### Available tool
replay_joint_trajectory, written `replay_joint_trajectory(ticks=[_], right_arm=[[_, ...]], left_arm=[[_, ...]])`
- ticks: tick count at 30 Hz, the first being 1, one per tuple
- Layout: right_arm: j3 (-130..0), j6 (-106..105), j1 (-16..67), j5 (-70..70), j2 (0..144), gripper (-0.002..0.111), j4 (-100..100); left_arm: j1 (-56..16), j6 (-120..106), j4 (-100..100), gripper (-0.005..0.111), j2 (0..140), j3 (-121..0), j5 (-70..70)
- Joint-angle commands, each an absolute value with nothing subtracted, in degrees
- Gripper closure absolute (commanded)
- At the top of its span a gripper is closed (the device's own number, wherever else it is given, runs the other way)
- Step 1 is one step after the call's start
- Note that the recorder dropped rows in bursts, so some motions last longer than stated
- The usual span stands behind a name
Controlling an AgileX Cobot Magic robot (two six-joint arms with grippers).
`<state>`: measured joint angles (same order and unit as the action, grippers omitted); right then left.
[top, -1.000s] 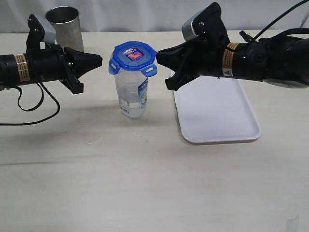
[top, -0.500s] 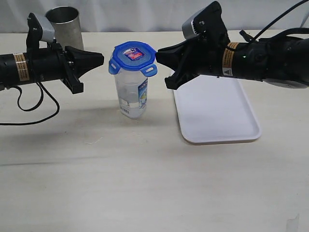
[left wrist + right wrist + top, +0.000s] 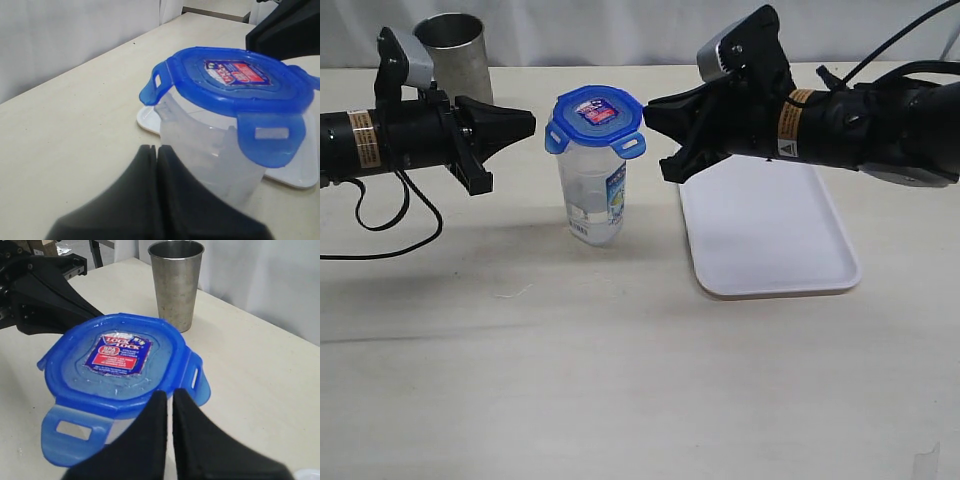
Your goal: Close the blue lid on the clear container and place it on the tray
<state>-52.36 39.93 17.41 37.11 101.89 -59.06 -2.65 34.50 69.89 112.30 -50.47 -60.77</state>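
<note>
The clear container (image 3: pixel 595 195) stands upright on the table just left of the tray (image 3: pixel 770 235). The blue lid (image 3: pixel 597 118) rests on its top, with the flaps sticking outward. My left gripper (image 3: pixel 530 122) is shut and empty, its tip a short way left of the lid at lid height. My right gripper (image 3: pixel 652 112) points at the lid from the right, fingers nearly together with nothing between them. In the left wrist view the gripper (image 3: pixel 157 148) sits before the container (image 3: pixel 200 150) and lid (image 3: pixel 235 85). In the right wrist view the gripper (image 3: pixel 168 392) is at the rim of the lid (image 3: pixel 117 360).
A grey metal cup (image 3: pixel 455 55) stands at the back left behind my left arm; it also shows as the cup (image 3: pixel 175 282) in the right wrist view. A black cable (image 3: pixel 390 225) loops on the table under the left arm. The right arm hangs over the tray's far part.
Almost nothing: the left gripper's tip has edged slightly toward the container, and the right arm has shifted only a trace. Container and lid stay put.
</note>
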Motion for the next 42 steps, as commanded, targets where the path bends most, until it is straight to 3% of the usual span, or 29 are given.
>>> replay_joint_trajectory(ticks=[1, 42], right_arm=[[-52.63, 39.36, 17.48, 38.25, 102.50, 0.104, -58.69], [-52.99, 40.26, 17.48, 41.94, 103.15, 0.104, -61.54]], left_arm=[[-2.64, 34.96, 69.90, 0.107, 111.98, -50.46, -61.59], [-2.64, 35.64, 70.00, 0.107, 111.98, -50.46, -62.43]])
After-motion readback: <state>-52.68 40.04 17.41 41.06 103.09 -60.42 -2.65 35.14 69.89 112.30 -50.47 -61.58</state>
